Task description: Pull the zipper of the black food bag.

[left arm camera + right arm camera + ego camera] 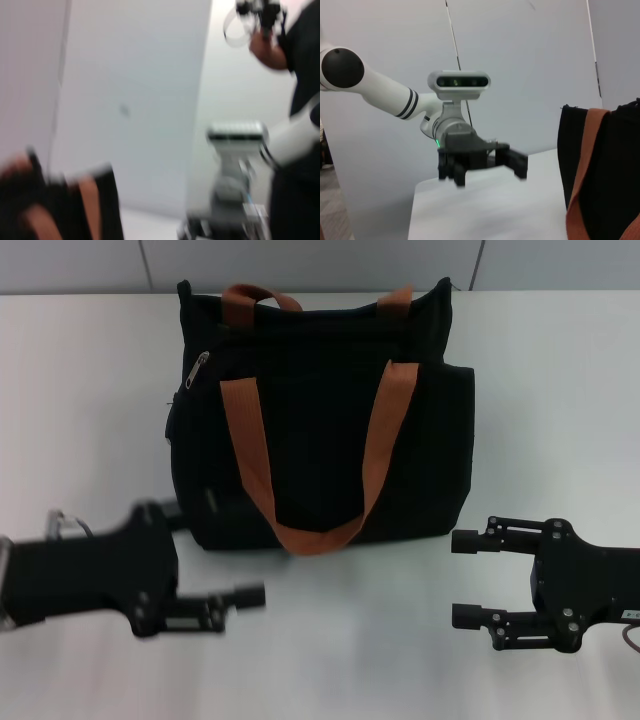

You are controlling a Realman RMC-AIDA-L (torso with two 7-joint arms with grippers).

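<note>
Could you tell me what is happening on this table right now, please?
A two-armed robot faces the black food bag, which stands upright on the white table with its orange-brown straps hanging down the front. The zipper pull sits at the bag's upper corner on the robot's left, untouched. The left gripper and the right gripper both hover open near the table's front edge, clear of the bag. No pulling has begun.
</note>
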